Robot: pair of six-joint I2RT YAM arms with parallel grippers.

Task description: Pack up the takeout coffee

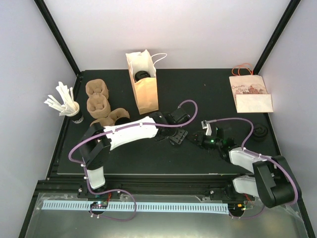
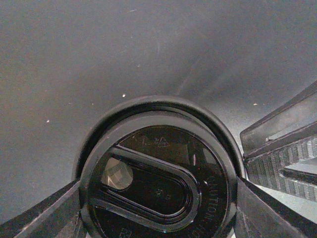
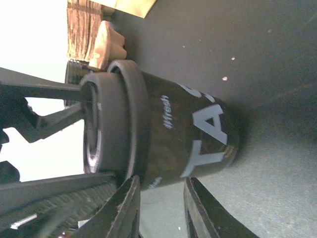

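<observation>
A black takeout coffee cup [image 3: 188,134] with white lettering and a black lid [image 2: 158,183] stands on the black mat. My left gripper [image 2: 158,201] comes down from above and is shut on the lid's rim, one finger on each side. In the top view the left gripper [image 1: 178,136] hides the cup. My right gripper [image 3: 161,198] is open, its fingertips just short of the cup's side, and it sits close to the right of the left gripper [image 1: 199,139]. An upright paper bag [image 1: 144,88] at the back holds another black cup [image 1: 143,75].
Brown pulp cup carriers [image 1: 98,104] lie at the left, by a cup of white stirrers [image 1: 73,110]. A flat paper bag [image 1: 250,94] lies at the back right. A loose black lid [image 1: 261,131] sits by the mat's right edge.
</observation>
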